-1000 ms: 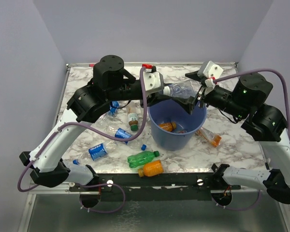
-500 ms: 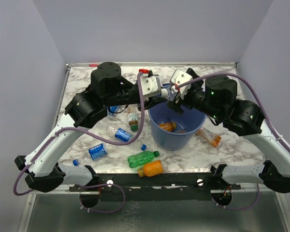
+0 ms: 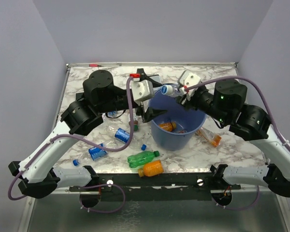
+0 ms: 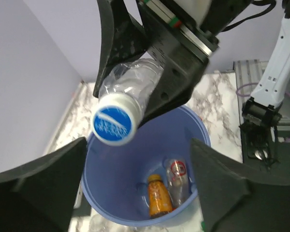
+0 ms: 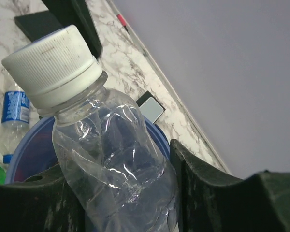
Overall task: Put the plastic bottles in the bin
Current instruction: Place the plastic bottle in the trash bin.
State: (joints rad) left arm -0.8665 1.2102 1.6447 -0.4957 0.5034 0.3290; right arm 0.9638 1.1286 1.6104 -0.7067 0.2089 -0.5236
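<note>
R claw clenched on clear bottle over far rim of bin; L claw released, beside it.

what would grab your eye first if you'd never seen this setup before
The clear bottle pinched in the right gripper, directly above the blue bin at mid-table, grabs attention first. The left gripper stands wide open just beside it, facing the bottle's cap. More bottles lie scattered on the marble table left of and in front of the bin, with a green bottle and an orange bottle nearest the arms' bases.
</note>
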